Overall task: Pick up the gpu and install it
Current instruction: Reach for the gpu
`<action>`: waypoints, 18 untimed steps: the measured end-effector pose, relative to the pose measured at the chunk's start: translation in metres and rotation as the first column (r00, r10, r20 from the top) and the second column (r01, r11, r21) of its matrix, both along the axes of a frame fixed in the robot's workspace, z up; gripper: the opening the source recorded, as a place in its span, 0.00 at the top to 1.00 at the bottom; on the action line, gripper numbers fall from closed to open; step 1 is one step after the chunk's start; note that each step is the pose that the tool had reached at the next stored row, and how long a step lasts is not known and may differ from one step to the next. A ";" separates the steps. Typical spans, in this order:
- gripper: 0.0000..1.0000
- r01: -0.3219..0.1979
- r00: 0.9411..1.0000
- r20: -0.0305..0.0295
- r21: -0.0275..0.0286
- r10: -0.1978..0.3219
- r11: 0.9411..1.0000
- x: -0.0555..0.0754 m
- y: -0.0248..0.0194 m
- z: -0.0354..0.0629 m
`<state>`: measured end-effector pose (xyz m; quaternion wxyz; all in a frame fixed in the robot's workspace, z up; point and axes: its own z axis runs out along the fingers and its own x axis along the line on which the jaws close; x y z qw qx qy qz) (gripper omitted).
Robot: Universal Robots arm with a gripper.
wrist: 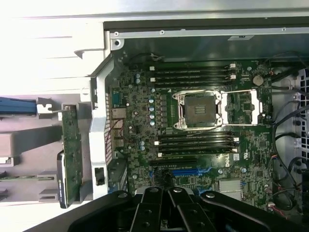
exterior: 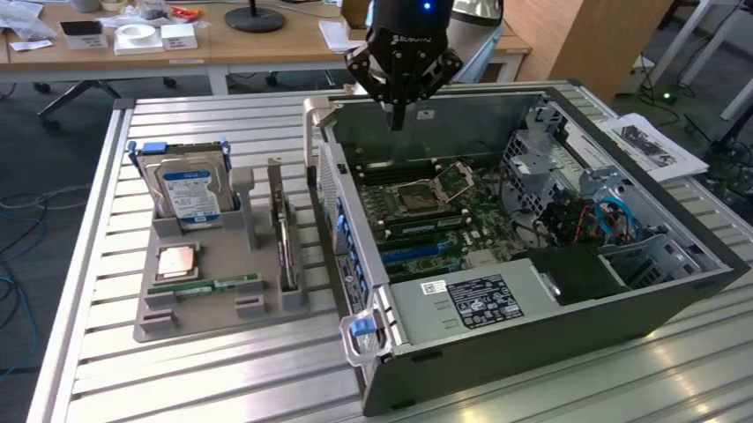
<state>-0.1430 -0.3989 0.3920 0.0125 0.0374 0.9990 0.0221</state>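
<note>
The gpu (exterior: 286, 240) is a thin dark card standing on edge in a slot of the grey holder tray (exterior: 200, 319), on the exterior view's left of the open computer case (exterior: 676, 264). The wrist view shows the gpu (wrist: 71, 153) as a slim green board beside the case wall. My gripper (exterior: 398, 122) hangs above the far end of the case, over the motherboard (exterior: 438, 210), well apart from the gpu. Its fingers are shut with nothing between them. In the wrist view my gripper (wrist: 166, 205) sits above the blue expansion slot (wrist: 186, 171).
The tray also holds a hard drive with a blue-white label (exterior: 189, 187), a processor chip (exterior: 176, 261) and a green memory stick (exterior: 218, 286). The processor socket (wrist: 200, 110) stands open. Cables (exterior: 583, 220) crowd the case on the exterior view's right. Papers (exterior: 653, 145) lie beyond it.
</note>
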 end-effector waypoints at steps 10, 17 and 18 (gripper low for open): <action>0.89 0.000 1.000 0.000 0.000 0.000 1.000 -0.011 0.0000 -0.0008; 0.89 0.000 1.000 0.000 0.000 0.000 1.000 -0.019 0.0000 -0.0013; 0.89 0.000 1.000 0.000 0.000 0.000 1.000 -0.021 0.0000 -0.0014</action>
